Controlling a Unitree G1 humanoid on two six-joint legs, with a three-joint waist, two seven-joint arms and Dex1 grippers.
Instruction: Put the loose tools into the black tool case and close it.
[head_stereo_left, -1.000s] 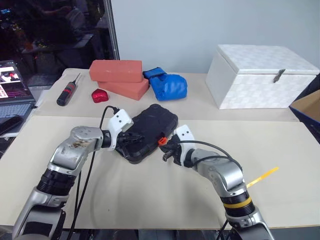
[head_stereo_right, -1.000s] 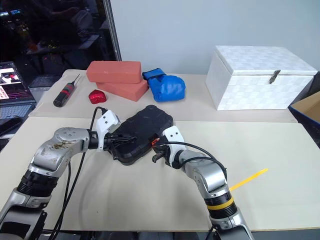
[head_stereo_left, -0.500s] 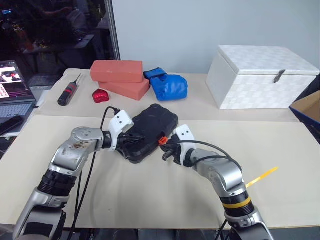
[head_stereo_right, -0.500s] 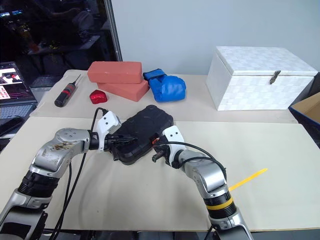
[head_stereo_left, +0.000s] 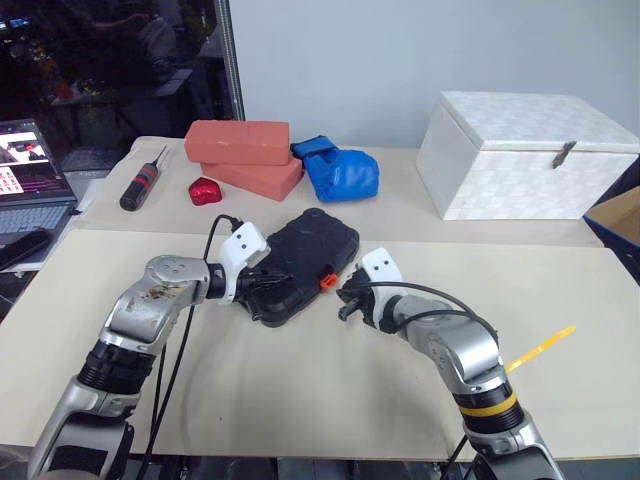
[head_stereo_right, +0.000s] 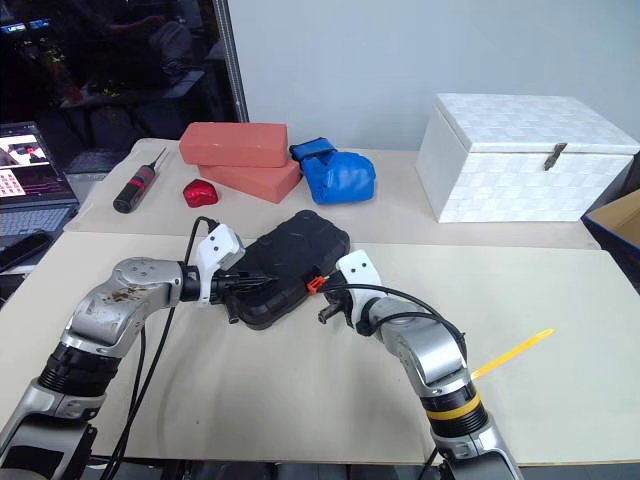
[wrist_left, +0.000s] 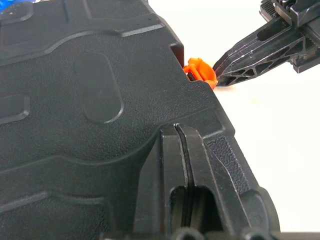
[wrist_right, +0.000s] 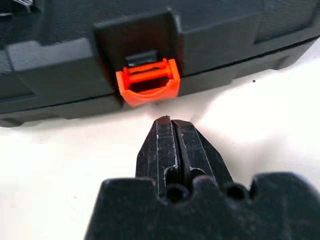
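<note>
Both grippers have their black fingers pressed together, holding nothing. Right gripper (wrist_right: 170, 125) points at the orange latch (wrist_right: 148, 88) on the front edge of the closed black tool case (head_stereo_left: 302, 262), tips just short of it. Left gripper (head_stereo_left: 252, 283) rests on the case's lid at the near left corner. Case lies on the tan table (head_stereo_left: 300, 390).

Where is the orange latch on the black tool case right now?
In the left eye view the orange latch sits on the closed black tool case edge facing the right gripper, whose shut tips are just short of it.
</note>
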